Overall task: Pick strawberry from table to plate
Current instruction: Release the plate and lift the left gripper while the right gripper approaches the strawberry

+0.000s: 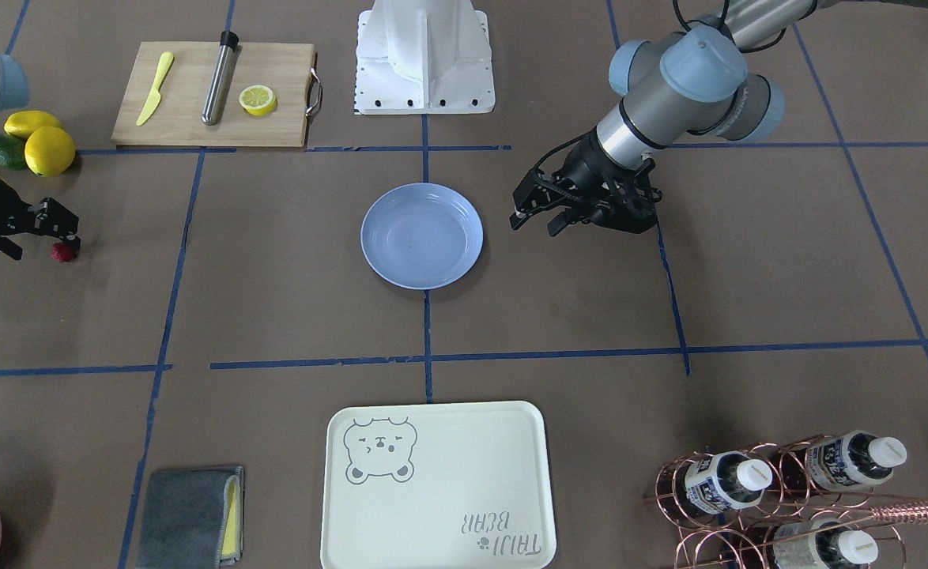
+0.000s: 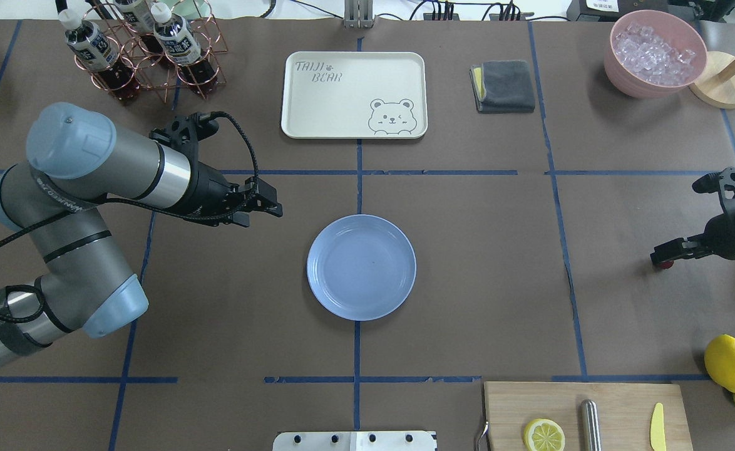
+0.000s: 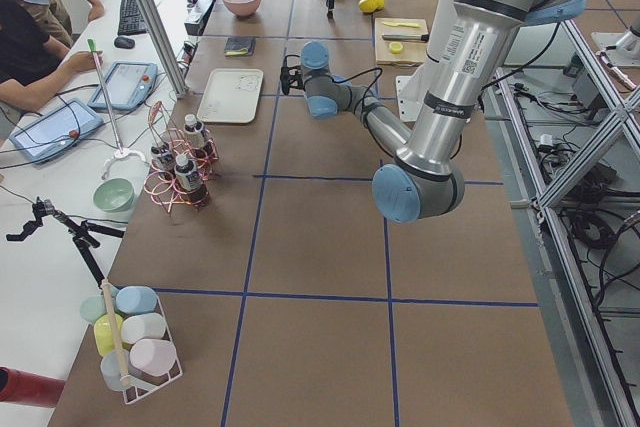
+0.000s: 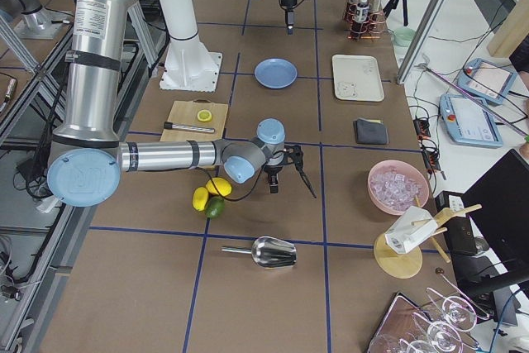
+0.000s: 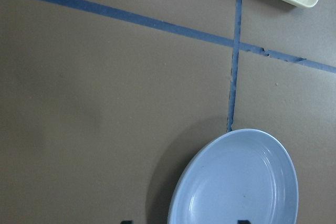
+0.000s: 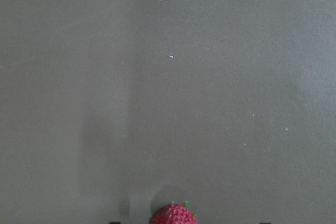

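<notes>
The strawberry (image 1: 63,253) is a small red berry lying on the brown table (image 1: 274,316) at the robot's far right, well away from the plate. My right gripper (image 1: 67,235) hovers right over it, open, and the strawberry (image 6: 173,215) shows at the bottom edge of the right wrist view between the fingertips. The light-blue plate (image 1: 422,235) sits empty at the table's centre. My left gripper (image 1: 535,221) hangs open and empty just beside the plate (image 2: 361,267) on its left-arm side. The left wrist view looks down on the plate (image 5: 236,182).
A cutting board (image 1: 213,95) with a yellow knife, a steel rod and a lemon half lies near the robot base. Lemons and an avocado (image 1: 1,150) sit close behind the right gripper. A bear tray (image 1: 435,484), a grey cloth (image 1: 189,515), a bottle rack (image 1: 780,494) and an ice bowl (image 2: 654,53) line the far edge.
</notes>
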`<control>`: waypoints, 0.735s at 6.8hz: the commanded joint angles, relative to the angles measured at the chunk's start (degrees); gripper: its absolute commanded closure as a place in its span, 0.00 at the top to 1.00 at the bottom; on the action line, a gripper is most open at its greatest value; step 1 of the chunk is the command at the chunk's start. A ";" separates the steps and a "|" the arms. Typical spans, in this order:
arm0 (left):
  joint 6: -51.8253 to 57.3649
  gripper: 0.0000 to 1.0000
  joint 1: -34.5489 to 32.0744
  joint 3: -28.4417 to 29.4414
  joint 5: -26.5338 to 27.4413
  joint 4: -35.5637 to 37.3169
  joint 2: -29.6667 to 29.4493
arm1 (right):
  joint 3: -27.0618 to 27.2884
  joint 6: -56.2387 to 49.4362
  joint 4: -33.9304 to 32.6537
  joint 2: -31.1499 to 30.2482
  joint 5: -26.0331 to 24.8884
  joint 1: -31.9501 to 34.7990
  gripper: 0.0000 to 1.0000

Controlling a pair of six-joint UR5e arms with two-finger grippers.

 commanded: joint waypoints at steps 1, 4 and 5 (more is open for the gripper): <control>-0.09 0.73 0.07 0.03 0.26 0.00 0.12 | -0.06 0.11 -0.02 0.14 -1.83 -1.42 0.77; 0.00 0.73 0.16 -0.06 0.44 0.00 0.74 | 0.03 0.02 -0.02 0.23 -1.75 -1.43 0.00; 0.00 0.73 0.16 -0.06 0.44 0.00 0.83 | 0.46 0.02 -0.02 0.14 -1.49 -1.43 0.00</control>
